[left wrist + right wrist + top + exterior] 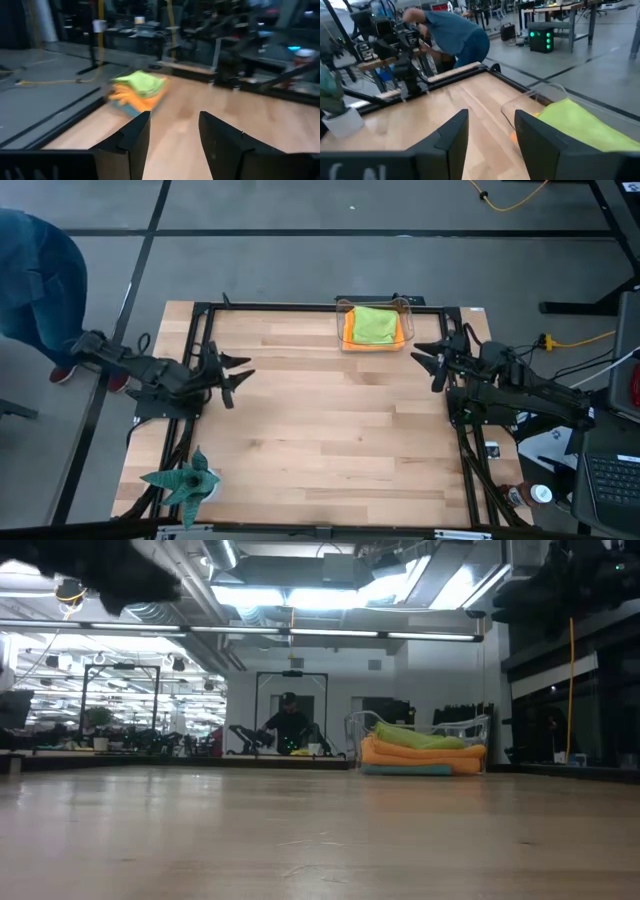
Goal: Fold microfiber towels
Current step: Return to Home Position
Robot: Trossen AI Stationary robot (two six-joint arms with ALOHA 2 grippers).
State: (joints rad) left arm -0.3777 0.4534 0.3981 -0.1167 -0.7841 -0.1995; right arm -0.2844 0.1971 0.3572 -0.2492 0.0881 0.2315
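The towels lie folded in a stack (373,327) in a clear tray (344,308) at the table's far edge: lime green (420,738) on top, orange (420,757) under it, teal (405,770) at the bottom. The stack also shows in the left wrist view (137,90), and the green towel in the right wrist view (580,125). My left gripper (240,375) is open and empty above the table's left side. My right gripper (425,358) is open and empty above the table's right side, near the tray.
A green spiky plant figure (183,478) stands at the near left corner. A black frame (300,307) runs along the table's edges. A person in blue (35,280) stands beyond the far left corner. Bare wood (330,430) lies between the arms.
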